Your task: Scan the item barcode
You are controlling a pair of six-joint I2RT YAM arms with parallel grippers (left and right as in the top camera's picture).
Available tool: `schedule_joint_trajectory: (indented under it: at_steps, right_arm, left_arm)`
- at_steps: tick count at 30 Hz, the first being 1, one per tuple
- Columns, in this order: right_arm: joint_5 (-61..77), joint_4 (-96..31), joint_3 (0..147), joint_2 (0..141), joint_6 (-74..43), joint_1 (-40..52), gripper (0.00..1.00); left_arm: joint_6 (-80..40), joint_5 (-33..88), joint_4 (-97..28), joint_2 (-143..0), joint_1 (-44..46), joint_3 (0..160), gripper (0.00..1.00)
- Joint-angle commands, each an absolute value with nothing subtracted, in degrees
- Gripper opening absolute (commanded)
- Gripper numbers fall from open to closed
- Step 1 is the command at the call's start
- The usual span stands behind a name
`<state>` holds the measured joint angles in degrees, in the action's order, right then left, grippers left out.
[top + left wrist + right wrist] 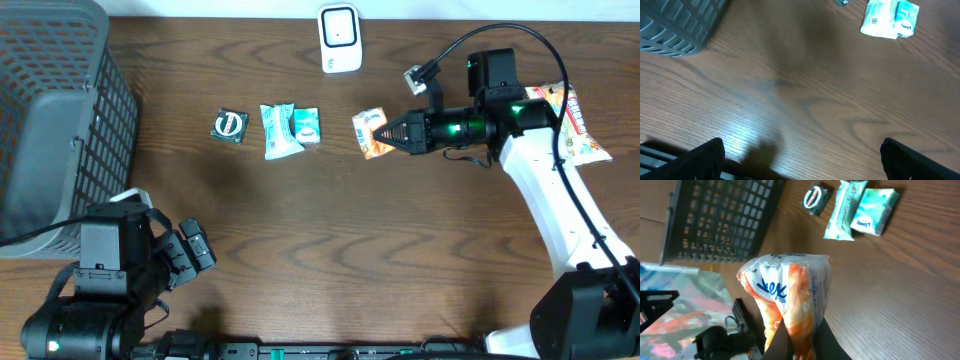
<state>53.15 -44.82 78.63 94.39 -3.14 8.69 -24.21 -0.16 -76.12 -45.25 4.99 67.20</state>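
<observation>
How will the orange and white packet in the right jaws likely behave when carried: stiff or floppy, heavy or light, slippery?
The packet is probably floppy: its film bulges and creases beyond the right jaws' pinch. It seems light, since a grip on one end alone appears to carry it. The shiny wrap may slip.

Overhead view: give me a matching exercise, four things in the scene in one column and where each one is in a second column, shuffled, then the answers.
Things
1. white scanner
2. grey basket
3. orange packet
4. black packet

Places
A. at the picture's left edge
B. lying on the table, just left of the teal packets
C. clamped in the right end effector
D. at the top edge, near the middle

Pairs: 1-D, 2-A, 3-C, 4-B
</observation>
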Motion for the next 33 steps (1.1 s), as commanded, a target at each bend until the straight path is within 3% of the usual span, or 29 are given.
schedule_joint_trajectory:
  at_steps: [1,22,33]
  right_arm:
    - [51.6,-44.2,78.5,94.8,-4.4,10.2,0.01]
    - [57.5,-40.5,78.5,98.7,-5.3,6.2,0.01]
    - [84.1,-35.6,78.5,104.0,-2.7,5.6,0.01]
  left_arm:
    - [-24.5,-0.5,-76.3,-45.3,5.1,67.2,0.98]
    - [-24.5,-0.5,-76.3,-45.3,5.1,67.2,0.98]
    - [-24.5,-0.5,-76.3,-45.3,5.1,67.2,0.98]
